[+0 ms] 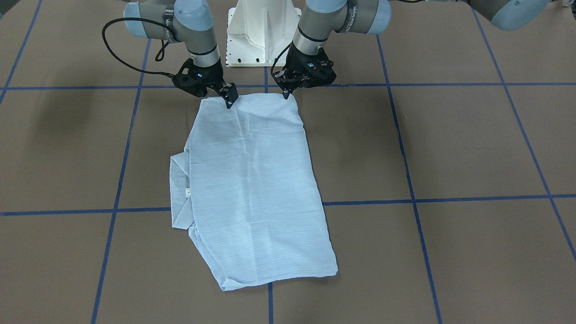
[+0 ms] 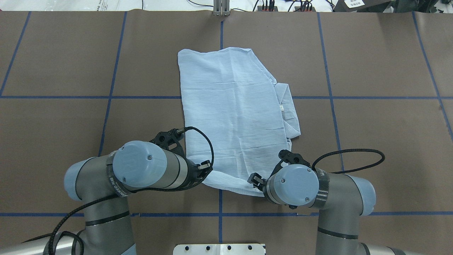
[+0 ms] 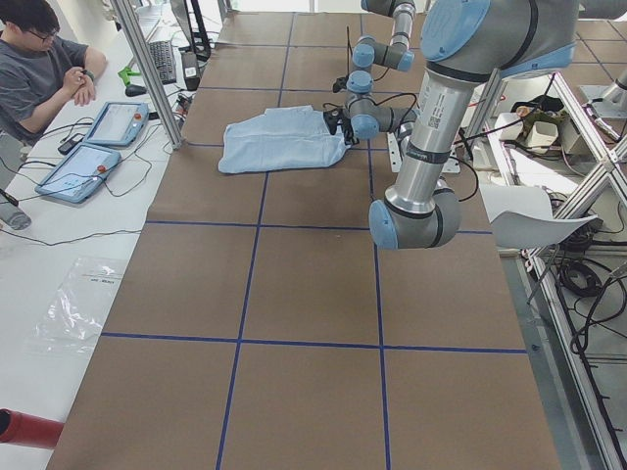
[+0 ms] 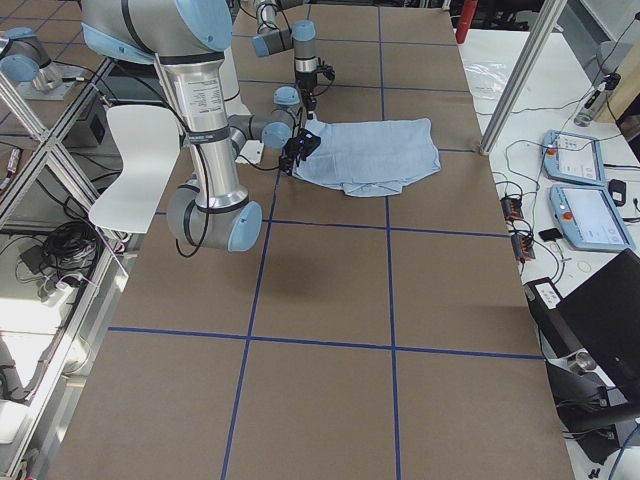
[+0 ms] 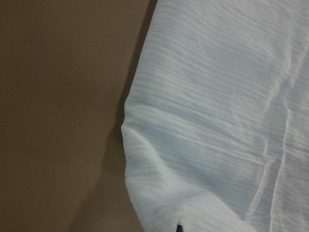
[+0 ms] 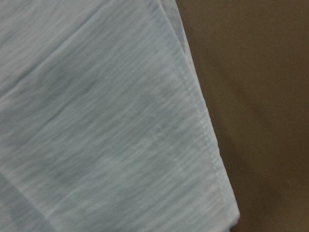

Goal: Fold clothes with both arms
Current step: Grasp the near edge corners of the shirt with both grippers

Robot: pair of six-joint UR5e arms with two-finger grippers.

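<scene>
Whether either end effector is pinching the shirt point(image 1: 256, 180) is unclear.

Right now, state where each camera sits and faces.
Front: across brown table, facing robot; left hand, right hand.
Overhead: behind robot, looking forward; left arm, right arm.
Exterior left: table's end; left arm near.
Exterior right: opposite end; right arm near.
Left wrist: over pale-blue striped shirt.
Right wrist: its hem.
All show the shirt.

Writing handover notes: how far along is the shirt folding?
Done: the pale-blue striped shirt lies folded into a long panel, collar poking out one side. In hand: the left gripper and right gripper sit at its two robot-side corners; grip unclear. Left: folding it crosswise, probably.
</scene>
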